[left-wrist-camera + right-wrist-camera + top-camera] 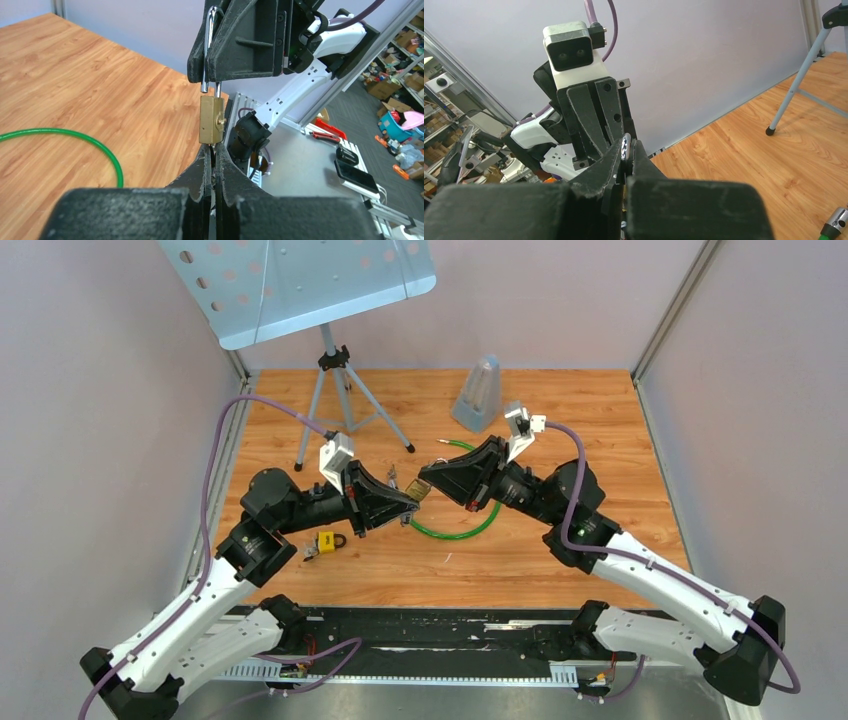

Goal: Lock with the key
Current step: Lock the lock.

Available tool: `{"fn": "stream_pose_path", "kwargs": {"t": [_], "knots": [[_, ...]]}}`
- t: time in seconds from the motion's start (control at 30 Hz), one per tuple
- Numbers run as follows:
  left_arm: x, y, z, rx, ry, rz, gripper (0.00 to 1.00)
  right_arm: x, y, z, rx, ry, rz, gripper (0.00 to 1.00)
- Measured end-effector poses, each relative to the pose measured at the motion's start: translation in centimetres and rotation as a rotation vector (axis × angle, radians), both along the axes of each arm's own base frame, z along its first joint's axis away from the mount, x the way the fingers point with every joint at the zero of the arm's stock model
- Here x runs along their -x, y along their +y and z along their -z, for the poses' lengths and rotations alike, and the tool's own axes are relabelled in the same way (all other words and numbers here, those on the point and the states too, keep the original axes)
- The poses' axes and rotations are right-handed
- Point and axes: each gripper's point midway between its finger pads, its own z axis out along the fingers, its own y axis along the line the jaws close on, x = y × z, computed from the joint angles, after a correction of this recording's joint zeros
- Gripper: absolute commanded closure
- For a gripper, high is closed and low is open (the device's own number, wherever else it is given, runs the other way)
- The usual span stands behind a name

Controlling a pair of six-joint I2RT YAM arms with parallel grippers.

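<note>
Overhead, finds the left claw [408,511] and the right claw [427,487] tip to tip above the middle of the counter [600,460], a brass padlock [419,491] showing only as a small gold fleck between them. Cannot judge either grip from up there. Adds things missing from the wrist views: a yellow padlock [327,542] lying on the wood near the left arm, a green cable [455,537] looped beneath the right claw, a tripod stand [330,390] far left, a grey wedge-shaped object [478,392] at the far middle.

From the left wrist, makes the hold plain: right claw clenched on the steel shackle [206,60], brass body hanging upright below, clear of the counter, one shackle leg ending just above the body. Puts the left claw's fingers [199,172] pressed together right under the padlock's bottom face; hides the gap between them, so cannot tell of any key there.

From the right wrist, gives only that claw's fingers [606,162] shut on a glint of bright metal, padlock body out of sight, left claw facing end-on.
</note>
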Motion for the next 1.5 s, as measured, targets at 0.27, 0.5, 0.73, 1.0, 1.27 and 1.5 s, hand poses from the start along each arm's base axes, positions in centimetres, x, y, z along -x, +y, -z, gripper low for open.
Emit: {"fn": "stream_pose_path", "kwargs": {"t": [0.27,0.5,0.73,1.0,1.27,1.5], "knots": [[0.2,-0.1,0.1,-0.001,0.002,0.008,1.0,0.3,-0.3,0.1,0.001,-0.017,0.005,1.0],[0.3,-0.1,0.3,-0.005,0.006,0.016,0.74,0.6,0.1,0.2,0.007,-0.041,-0.026,1.0],[0.0,-0.2,0.4,0.0,0.0,0.005,0.4,0.5,0.0,-0.2,-0.016,-0.036,-0.021,1.0],[-0.4,-0.3,0.8,0.019,-0.03,-0.005,0.25,-0.2,-0.2,-0.5,-0.044,0.029,0.011,1.0],[-1.2,0.9,-0.3,0.061,-0.17,-0.098,0.2,-1.4,-0.2,1.1,-0.03,0.184,0.053,1.0],[-2.6,1.5,-1.5,0.129,-0.262,-0.194,0.22,-2.0,0.3,2.2,-0.024,0.282,0.057,1.0]]}}
